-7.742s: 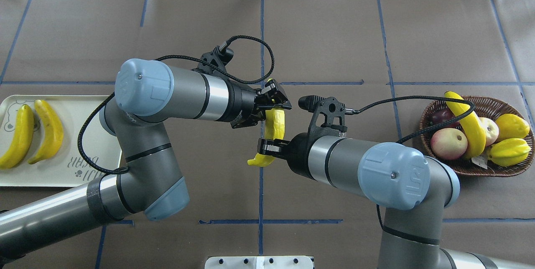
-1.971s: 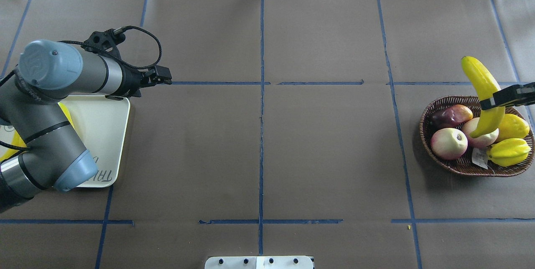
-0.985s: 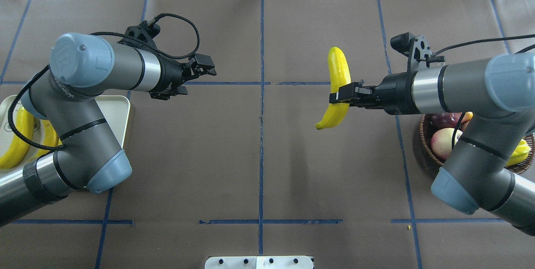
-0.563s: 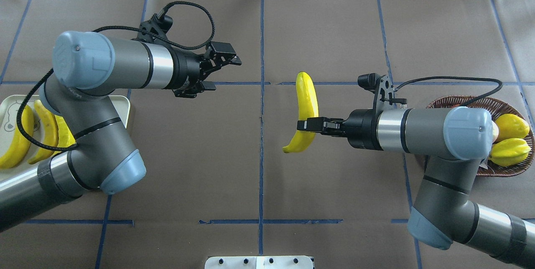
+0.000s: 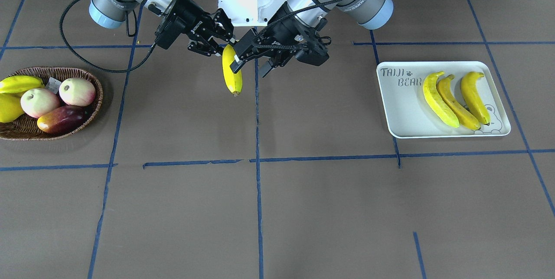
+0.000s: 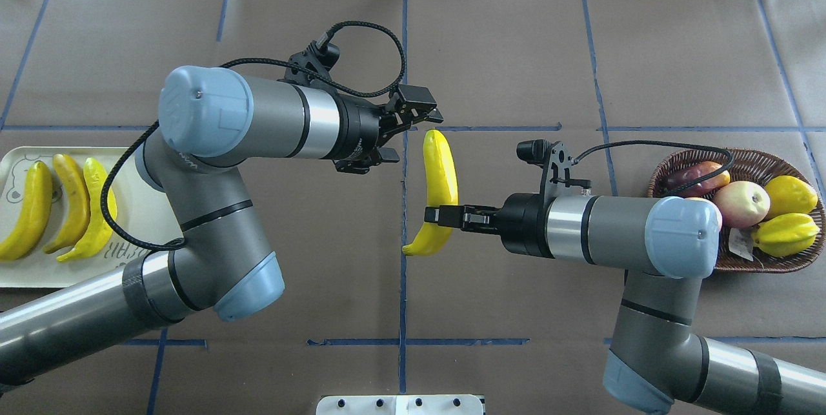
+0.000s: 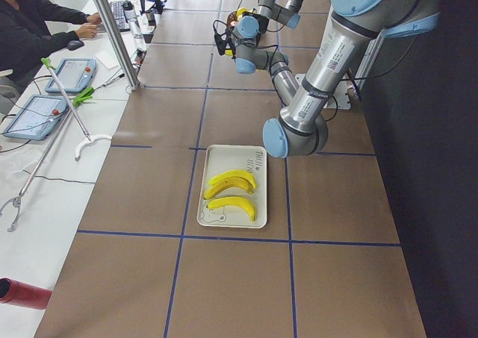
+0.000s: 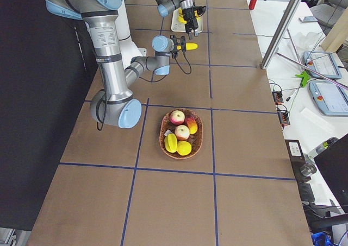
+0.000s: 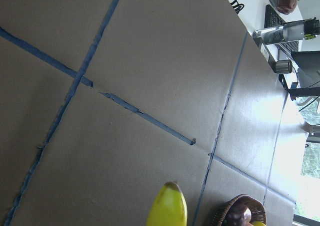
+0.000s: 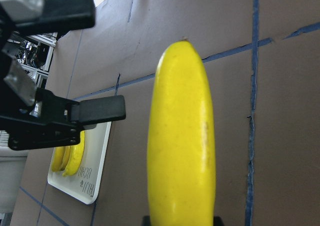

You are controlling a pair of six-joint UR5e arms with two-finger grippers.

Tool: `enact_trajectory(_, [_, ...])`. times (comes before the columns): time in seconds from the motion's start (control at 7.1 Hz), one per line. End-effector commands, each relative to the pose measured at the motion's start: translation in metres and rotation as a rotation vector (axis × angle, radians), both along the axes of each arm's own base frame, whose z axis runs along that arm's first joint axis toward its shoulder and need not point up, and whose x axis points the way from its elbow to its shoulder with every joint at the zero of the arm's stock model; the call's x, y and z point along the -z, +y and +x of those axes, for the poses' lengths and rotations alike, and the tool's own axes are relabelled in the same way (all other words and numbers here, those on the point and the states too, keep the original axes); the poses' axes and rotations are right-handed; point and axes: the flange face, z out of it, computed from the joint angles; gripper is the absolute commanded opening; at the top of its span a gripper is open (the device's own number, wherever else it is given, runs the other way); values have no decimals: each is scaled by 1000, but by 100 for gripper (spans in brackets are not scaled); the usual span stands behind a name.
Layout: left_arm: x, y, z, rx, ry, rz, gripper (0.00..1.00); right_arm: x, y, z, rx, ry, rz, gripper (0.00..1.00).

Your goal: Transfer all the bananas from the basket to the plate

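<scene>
Right gripper: closed on a banana.
Left gripper: wide open, empty, just beside that banana's far tip.
Plate: well left of left gripper, three bananas.

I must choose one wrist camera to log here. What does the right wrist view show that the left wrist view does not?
Only the right wrist view: the left gripper, open, and the plate with bananas on it. Only the left wrist view: the basket rim at the bottom edge and a bottle beyond the table. Both: the held banana, only its tip in the left view, and the taped table.
</scene>
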Motion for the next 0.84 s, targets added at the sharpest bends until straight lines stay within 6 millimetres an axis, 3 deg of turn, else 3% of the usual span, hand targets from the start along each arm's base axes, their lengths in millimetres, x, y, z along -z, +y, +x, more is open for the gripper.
enact_trajectory(0.0, [-9, 1, 20, -17, -7, -5, 99, 2, 1, -1, -1, -5, 1, 3])
enact_trajectory(0.7, [-9, 26, 40, -66, -6, 2, 96, 6, 1, -1, -2, -12, 4, 3])
